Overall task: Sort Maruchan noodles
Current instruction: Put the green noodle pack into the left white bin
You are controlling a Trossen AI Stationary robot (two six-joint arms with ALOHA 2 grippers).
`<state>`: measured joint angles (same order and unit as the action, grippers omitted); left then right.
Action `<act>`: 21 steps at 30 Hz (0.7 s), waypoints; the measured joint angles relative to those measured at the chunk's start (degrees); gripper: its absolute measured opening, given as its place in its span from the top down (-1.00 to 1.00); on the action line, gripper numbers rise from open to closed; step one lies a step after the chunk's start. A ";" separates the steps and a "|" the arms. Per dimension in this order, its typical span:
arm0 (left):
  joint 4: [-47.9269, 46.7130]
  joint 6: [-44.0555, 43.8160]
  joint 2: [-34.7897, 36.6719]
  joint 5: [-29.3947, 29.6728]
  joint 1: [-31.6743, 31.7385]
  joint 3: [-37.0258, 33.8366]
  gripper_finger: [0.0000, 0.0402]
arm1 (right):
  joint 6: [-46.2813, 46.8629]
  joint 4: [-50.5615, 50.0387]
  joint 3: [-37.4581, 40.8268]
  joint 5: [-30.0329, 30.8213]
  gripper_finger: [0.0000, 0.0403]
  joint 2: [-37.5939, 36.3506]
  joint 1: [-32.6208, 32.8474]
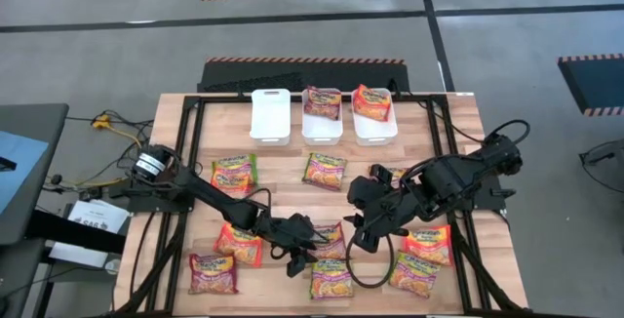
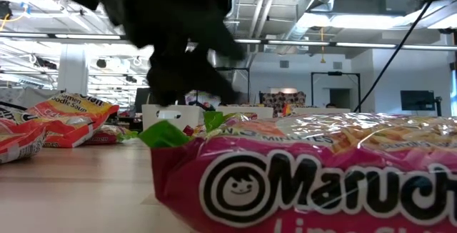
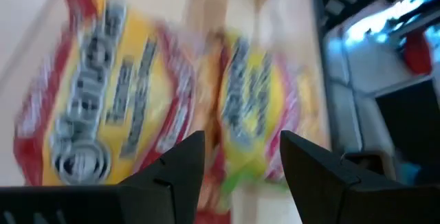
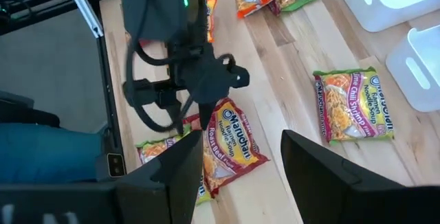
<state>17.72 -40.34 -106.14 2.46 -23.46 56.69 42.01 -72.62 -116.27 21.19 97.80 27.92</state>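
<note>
On the left, the left end effector (image 1: 304, 250) hovers low with fingers apart and empty, over a maroon-trimmed packet (image 1: 329, 240) at the near middle of the desk (image 1: 458, 123), likely lining up a pick. Loose Maruchan noodles (image 1: 234, 172) lie scattered around it. Further right, the right end effector (image 1: 359, 228) hangs open too, holding nothing. At the far edge, two of the white bins (image 1: 271, 115) already hold packets.

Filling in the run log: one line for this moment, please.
left pincer: open, over front packets | right pincer: open, empty | middle bin: one packet
</note>
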 joint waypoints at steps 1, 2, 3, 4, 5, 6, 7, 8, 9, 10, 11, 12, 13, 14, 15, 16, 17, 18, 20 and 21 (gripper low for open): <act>-0.09 0.01 -1.48 -0.81 -0.07 0.92 0.13 | -0.01 0.07 0.00 0.00 -0.10 0.00 0.01; 0.40 0.15 -2.86 -1.14 -0.12 2.05 0.13 | -0.02 0.25 0.00 0.00 -0.10 0.00 0.00; -0.24 0.28 -3.53 -1.16 -0.12 2.60 0.13 | -0.04 0.47 0.00 0.00 -0.10 0.00 0.00; -0.94 0.38 -4.13 -1.58 -0.14 3.36 0.13 | -0.10 0.77 0.00 0.00 -0.10 0.00 0.00; -0.73 0.42 -5.14 -2.18 -0.14 4.45 0.13 | -0.18 1.23 -0.02 0.00 -0.10 0.00 0.00; -0.30 0.47 -6.01 -2.65 -0.14 5.20 0.13 | -0.18 1.47 -0.02 0.00 -0.10 0.00 0.00; -0.49 0.61 -6.41 -3.14 -0.12 5.54 0.13 | -0.20 1.49 -0.02 -0.02 -0.10 0.00 0.00; -1.29 0.70 -6.71 -3.55 -0.12 5.99 0.13 | -0.18 1.51 -0.02 -0.04 -0.10 0.00 0.04; -0.88 0.74 -7.46 -3.74 -0.12 6.72 0.13 | -0.14 1.45 -0.02 -0.03 -0.10 0.00 0.13; -0.33 0.72 -7.95 -3.61 -0.12 7.18 0.13 | -0.14 1.43 -0.02 -0.02 -0.10 0.00 0.19; -1.52 0.62 -7.96 -3.50 -0.09 7.23 0.13 | -0.14 1.44 -0.02 -0.04 -0.10 0.00 0.25; -2.40 0.27 -8.16 -3.48 -0.07 7.34 0.13 | -0.09 1.44 -0.02 -0.04 -0.10 0.00 0.35; -2.41 -0.14 -8.85 -3.44 -0.09 7.57 0.13 | -0.09 1.45 -0.02 -0.04 -0.10 0.00 0.53; -2.90 -0.61 -9.32 -3.24 -0.09 7.59 0.13 | -0.14 1.46 -0.02 -0.04 -0.10 0.00 0.59; -3.69 -0.85 -9.38 -3.24 -0.12 7.56 0.13 | -0.25 1.51 -0.02 -0.04 -0.10 0.00 0.59; -4.02 -0.91 -9.44 -3.26 -0.22 7.54 0.13 | -0.32 1.53 -0.02 -0.04 -0.10 0.00 0.59; -3.38 -1.00 -10.15 -3.31 -0.26 7.61 0.13 | -0.40 1.53 -0.02 -0.07 -0.10 0.00 0.61; -3.29 -1.33 -10.58 -3.37 -0.33 7.58 0.13 | -0.47 1.55 -0.02 -0.07 -0.10 0.00 0.59; -3.23 -1.78 -10.76 -3.51 -0.49 7.59 0.13 | -0.53 1.53 -0.02 -0.07 -0.10 0.00 0.59; -3.38 -2.16 -10.90 -3.56 -0.52 7.60 0.13 | -0.63 1.49 -0.02 -0.06 -0.10 0.00 0.59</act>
<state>14.33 -42.50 -117.04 -1.10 -23.97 64.29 41.38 -71.13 -116.29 21.13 97.80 28.51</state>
